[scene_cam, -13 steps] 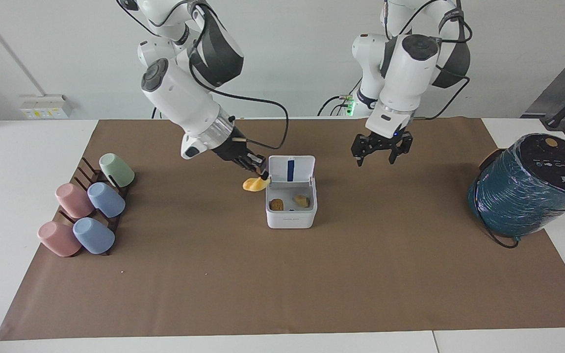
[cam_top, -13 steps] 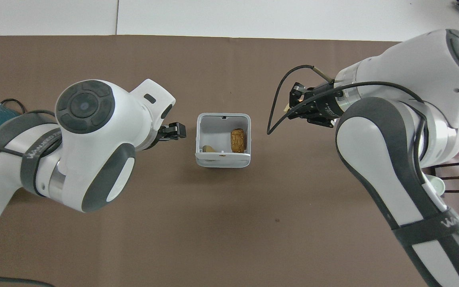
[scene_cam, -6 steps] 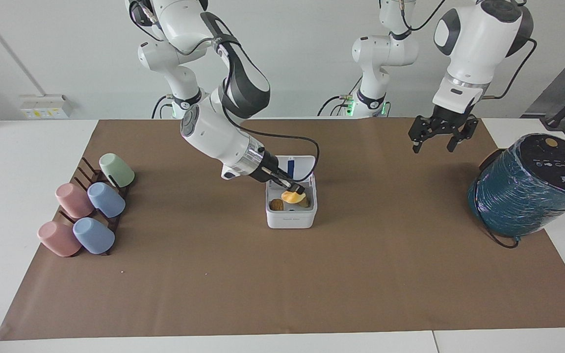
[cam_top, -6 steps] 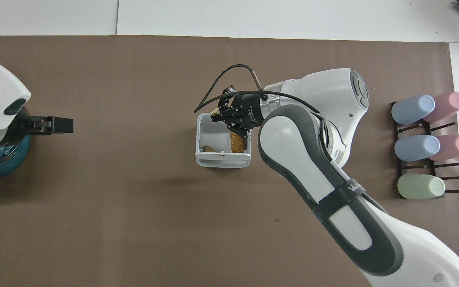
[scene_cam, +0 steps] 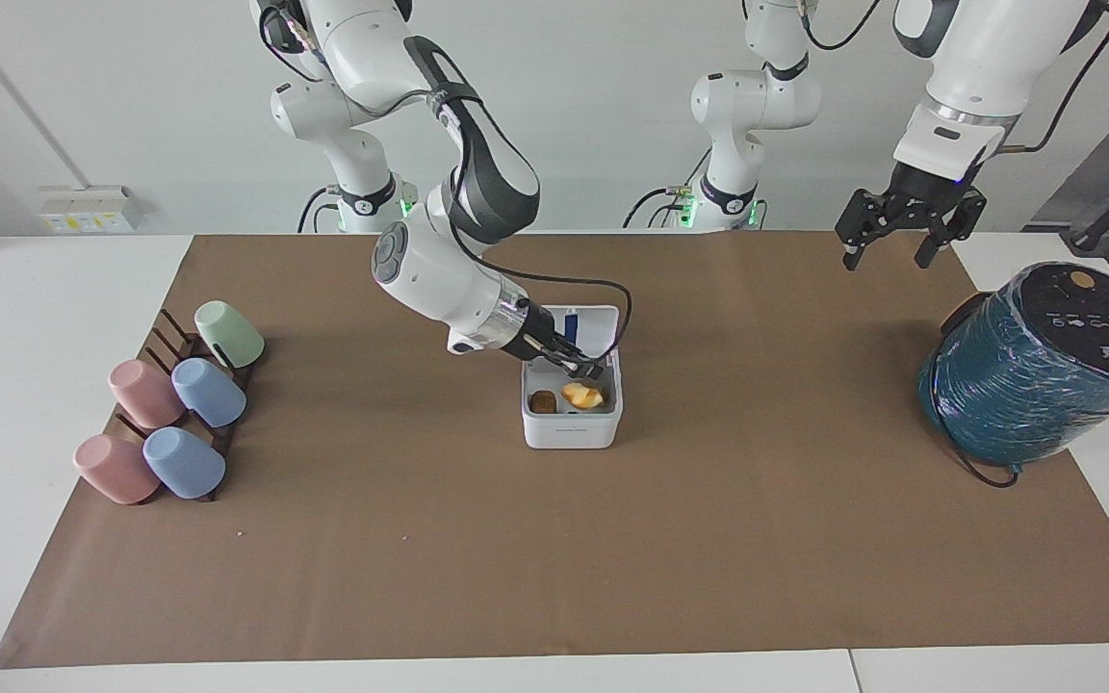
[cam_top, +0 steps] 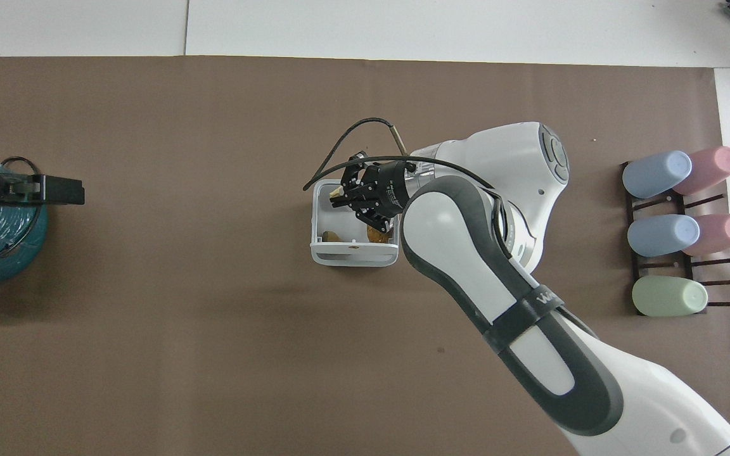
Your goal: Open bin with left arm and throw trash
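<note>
Since the earlier frames the right claw [scene_cam: 591, 371] has swung from beside the bin [scene_cam: 571, 426] to just over its open top, and the left claw [scene_cam: 896, 243] has drawn away to hang high over the table [scene_cam: 554, 568] near the teal drum [scene_cam: 1036, 371], fingers spread wide and empty. The orange piece of trash [scene_cam: 580, 395] now lies inside the bin just under the right claw's tips; whether those fingers still pinch it I cannot tell. The brown piece [scene_cam: 543, 402] lies beside it. The bin's lid [scene_cam: 588, 325] stands upright. Pastel cups [scene_cam: 179, 404] rest on a rack at the right arm's end.
</note>
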Controlling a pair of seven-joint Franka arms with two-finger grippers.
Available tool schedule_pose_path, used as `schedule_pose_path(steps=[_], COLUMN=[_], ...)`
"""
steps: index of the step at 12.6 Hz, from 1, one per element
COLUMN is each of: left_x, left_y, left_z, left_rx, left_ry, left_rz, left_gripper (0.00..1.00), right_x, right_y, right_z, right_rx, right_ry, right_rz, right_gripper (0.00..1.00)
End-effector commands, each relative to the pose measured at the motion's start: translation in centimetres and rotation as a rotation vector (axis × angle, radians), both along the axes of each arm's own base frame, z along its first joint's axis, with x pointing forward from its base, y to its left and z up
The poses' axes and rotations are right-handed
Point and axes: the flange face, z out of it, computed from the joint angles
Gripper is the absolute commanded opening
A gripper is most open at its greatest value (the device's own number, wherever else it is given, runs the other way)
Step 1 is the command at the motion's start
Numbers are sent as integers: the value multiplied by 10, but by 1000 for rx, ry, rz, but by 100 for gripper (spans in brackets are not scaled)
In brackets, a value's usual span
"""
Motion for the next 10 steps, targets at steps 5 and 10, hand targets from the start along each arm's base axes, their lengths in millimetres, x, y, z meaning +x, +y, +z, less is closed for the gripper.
schedule_pose_path(steps=[5,10], left_x=[-4,-7], left_y=[-5,6], left_z=[-1,1], left_rx=[22,26], left_ry=[71,80], left_rz=[-12,-34], left_gripper=[100,100], right_x=[1,22], right_y=[-26,-127], right_z=[64,115], right_rx=[-236,-703], right_ry=[-240,-502], right_rz=[113,399], right_gripper=[100,100])
